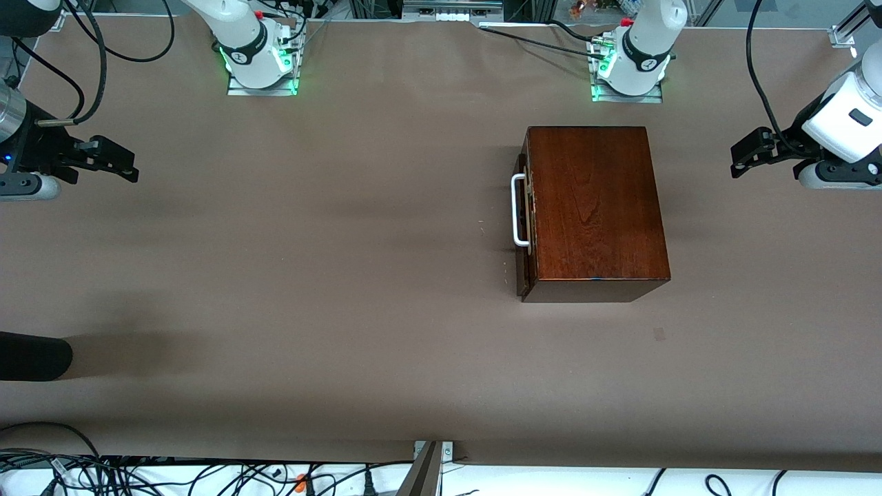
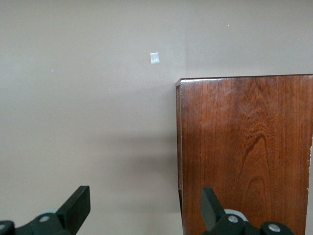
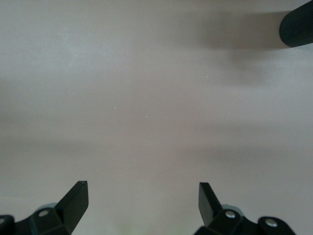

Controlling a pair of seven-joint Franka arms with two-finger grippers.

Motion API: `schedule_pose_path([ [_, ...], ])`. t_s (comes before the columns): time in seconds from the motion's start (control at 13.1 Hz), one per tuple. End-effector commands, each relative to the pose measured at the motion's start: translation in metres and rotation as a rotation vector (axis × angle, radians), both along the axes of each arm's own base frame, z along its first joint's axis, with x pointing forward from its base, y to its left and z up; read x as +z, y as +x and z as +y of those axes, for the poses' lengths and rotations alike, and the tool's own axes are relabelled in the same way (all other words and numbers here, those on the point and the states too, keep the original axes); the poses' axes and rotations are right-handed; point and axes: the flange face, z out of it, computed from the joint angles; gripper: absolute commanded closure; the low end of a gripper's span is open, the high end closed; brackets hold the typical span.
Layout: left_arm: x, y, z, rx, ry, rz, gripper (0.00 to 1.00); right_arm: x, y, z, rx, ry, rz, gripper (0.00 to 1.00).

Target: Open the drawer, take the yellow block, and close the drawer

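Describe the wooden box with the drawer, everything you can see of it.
The box is glossy dark reddish-brown wood with clear grain, rectangular, lying flat on the brown table toward the left arm's end. Its drawer is shut, or nearly so, its front facing the right arm's end; the front edge looks chipped. A white U-shaped bar handle sticks out from that front. Nothing rests on the lid and no gripper touches it. What is inside cannot be seen.

Drawer (image 1: 521, 220) shut in box (image 1: 596, 207)
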Motion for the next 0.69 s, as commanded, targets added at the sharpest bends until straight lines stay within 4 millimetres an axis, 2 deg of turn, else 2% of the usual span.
schedule_pose_path([
  [0.0, 0.0054, 0.0005, 0.0008, -0.001, 0.027, 0.008, 0.0, 0.003, 0.0005, -0.001, 0.0, 0.014, -0.003, 0.0],
  [0.61, 0.0082, -0.0002, 0.0015, 0.006, 0.026, 0.01, 0.0, 0.0029, 0.0004, -0.001, 0.0, 0.014, -0.001, 0.0],
])
